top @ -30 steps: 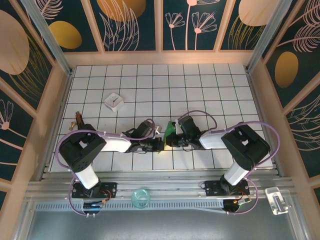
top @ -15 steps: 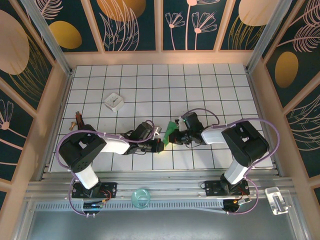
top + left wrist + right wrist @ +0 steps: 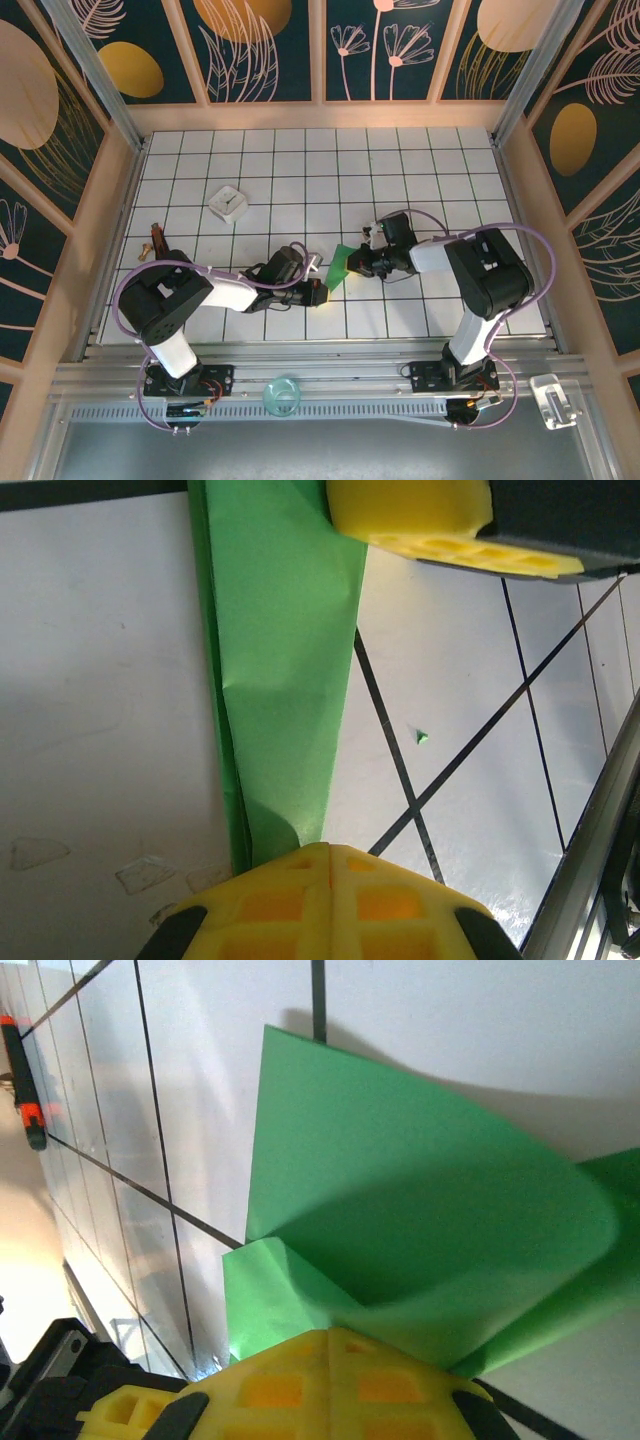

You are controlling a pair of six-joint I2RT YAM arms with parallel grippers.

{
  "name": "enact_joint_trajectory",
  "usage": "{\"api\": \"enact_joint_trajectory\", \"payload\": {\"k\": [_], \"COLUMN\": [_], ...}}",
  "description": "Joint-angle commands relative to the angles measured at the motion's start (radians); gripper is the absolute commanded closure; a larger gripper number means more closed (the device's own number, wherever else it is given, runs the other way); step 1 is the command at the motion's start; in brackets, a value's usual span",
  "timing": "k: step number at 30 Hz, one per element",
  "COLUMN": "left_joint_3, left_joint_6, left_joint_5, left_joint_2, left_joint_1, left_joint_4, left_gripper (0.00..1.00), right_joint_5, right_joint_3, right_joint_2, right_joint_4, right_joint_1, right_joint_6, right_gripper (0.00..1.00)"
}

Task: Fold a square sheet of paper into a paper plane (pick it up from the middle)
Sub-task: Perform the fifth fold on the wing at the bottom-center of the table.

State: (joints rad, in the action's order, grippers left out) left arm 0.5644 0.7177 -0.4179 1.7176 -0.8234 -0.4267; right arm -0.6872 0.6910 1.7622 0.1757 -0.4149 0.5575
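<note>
Folded paper, perhaps off table

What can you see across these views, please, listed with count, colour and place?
green paper: one, bright green, partly folded, near the table's front middle, between the two tools.
small square box: one, white, on the table left of centre, further back.
slim object: one, dark with orange, at the table's left edge; too small to identify.
round clear item: one, pale teal, on the metal rail in front.
clear plastic piece: one, transparent, front right corner.
table: one, white tiles with dark lines.
left tool: one, yellow fingers, shut on the green paper.
right tool: one, yellow fingers, shut on the green paper.
</note>
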Motion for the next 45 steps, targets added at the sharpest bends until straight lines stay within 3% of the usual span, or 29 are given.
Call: {"api": "enact_joint_trajectory", "payload": {"k": [1, 15, 19, 21, 24, 29, 33, 38, 45], "left_joint_3": [-0.109, -0.102, -0.062, -0.031, 0.009, -0.033, -0.003, 0.106, 0.112], "left_joint_6": [-0.019, 0.008, 0.075, 0.124, 0.173, 0.220, 0.219, 0.178, 0.180], "left_joint_5": [0.037, 0.028, 0.020, 0.009, 0.037, 0.224, 0.129, -0.053, -0.127], "left_joint_2": [0.083, 0.053, -0.026, -0.083, -0.181, -0.334, -0.227, -0.047, -0.009], "left_joint_1": [0.000, 0.000, 0.000, 0.000, 0.000, 0.040, 0.151, 0.154, 0.153], "left_joint_4": [0.356, 0.333, 0.297, 0.249, 0.191, 0.161, 0.125, 0.060, 0.003], "left_gripper": [1.00, 1.00, 1.00, 0.93, 0.71, 0.52, 0.55, 0.56, 0.61], "right_joint_5": [0.206, 0.185, 0.142, 0.177, 0.279, 0.413, 0.459, 0.472, 0.461], "right_joint_3": [0.000, 0.077, 0.060, 0.024, -0.039, -0.129, -0.128, -0.128, -0.154], "right_joint_2": [0.069, 0.130, 0.032, -0.085, -0.271, -0.406, -0.367, -0.305, -0.263], "right_joint_4": [-0.036, 0.008, 0.035, 0.014, -0.050, -0.083, -0.034, -0.020, 0.000], "right_joint_1": [0.088, 0.263, 0.296, 0.276, 0.187, -0.022, -0.118, -0.145, -0.158], "right_joint_6": [-0.021, 0.013, 0.007, -0.021, -0.073, -0.044, 0.026, 0.089, 0.125], "right_gripper": [0.98, 0.99, 0.98, 0.96, 0.93, 0.82, 0.76, 0.72, 0.72]}}
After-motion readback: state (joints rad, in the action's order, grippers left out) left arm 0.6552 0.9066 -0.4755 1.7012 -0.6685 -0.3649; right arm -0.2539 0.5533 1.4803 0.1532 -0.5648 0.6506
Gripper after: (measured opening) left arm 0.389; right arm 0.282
